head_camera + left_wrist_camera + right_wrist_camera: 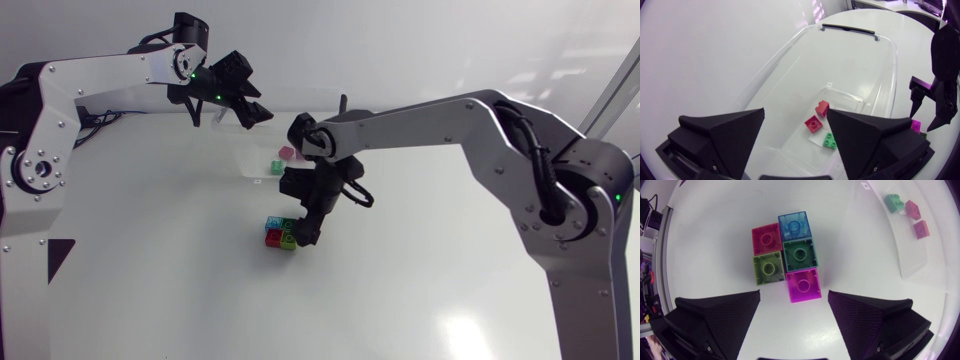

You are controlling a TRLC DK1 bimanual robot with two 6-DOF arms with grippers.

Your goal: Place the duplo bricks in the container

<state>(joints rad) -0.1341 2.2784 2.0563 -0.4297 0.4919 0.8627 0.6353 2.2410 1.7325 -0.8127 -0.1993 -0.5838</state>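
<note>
clear container (855,65) holding red brick (822,108), pink brick (813,124), green brick (829,140)

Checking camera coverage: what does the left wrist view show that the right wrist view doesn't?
Left wrist only: the open left gripper and the black handle of the container. Right wrist only: the blue brick, red brick, dark green brick and lime brick on the table. Both: the container, the three bricks inside, the open right gripper and the magenta brick ahead of it.
</note>
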